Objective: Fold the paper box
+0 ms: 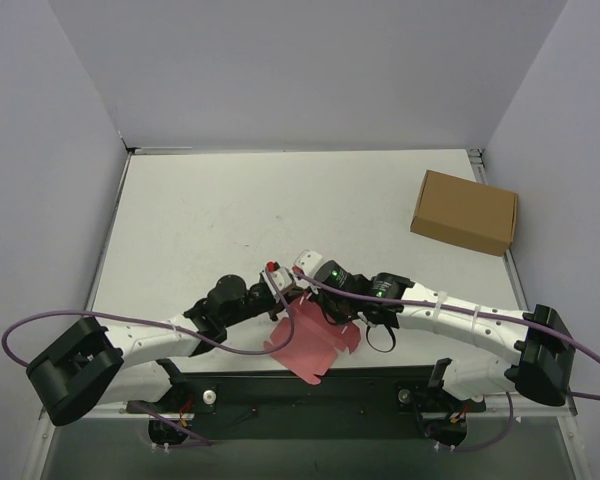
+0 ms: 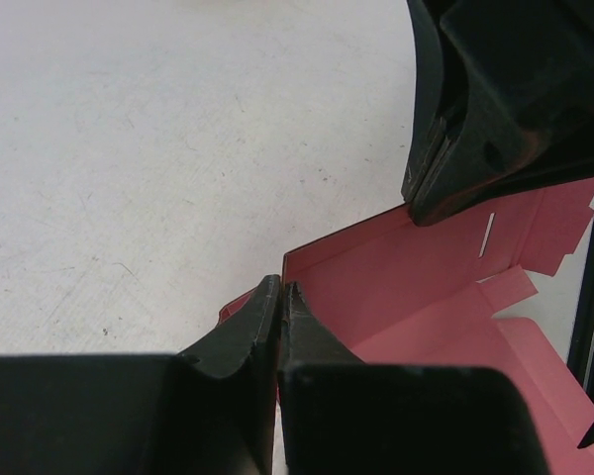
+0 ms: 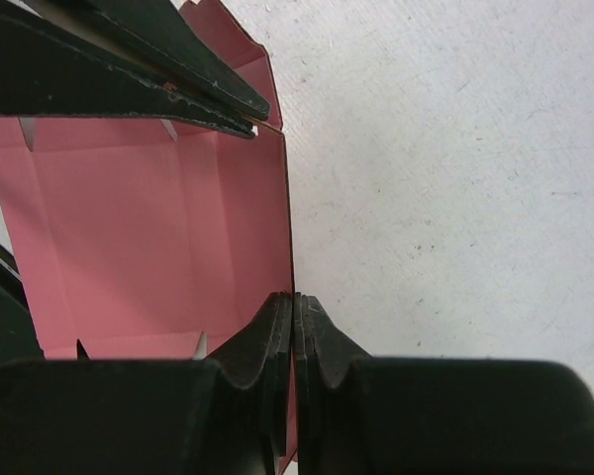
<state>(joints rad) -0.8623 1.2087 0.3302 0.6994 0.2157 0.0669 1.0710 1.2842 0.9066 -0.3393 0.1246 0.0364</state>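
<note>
Both tools are on the paper box (image 1: 310, 345) right now. The left tool (image 2: 280, 287) has its jaws squeezed down to a hairline on one end of a straight card edge. The right tool (image 3: 294, 299) is pinched a little less tightly on the other end of that same edge, so the two are close together with only that bit of edge between them. From the right wrist cam the box spreads out to the left of the tool: a creased pink sheet, panels and tabs folded only partway, with its inside face open to the camera. A little slit (image 2: 487, 233) shows in the panel just beside the right tool's tip. From above, the card fans out from the tools back toward the arm bases; I can't tell if it touches the tabletop (image 1: 230, 210). The brown cardboard box (image 1: 465, 212) sits well apart from both tools, off past the right one. It's shut, so no idea what's in it.
</note>
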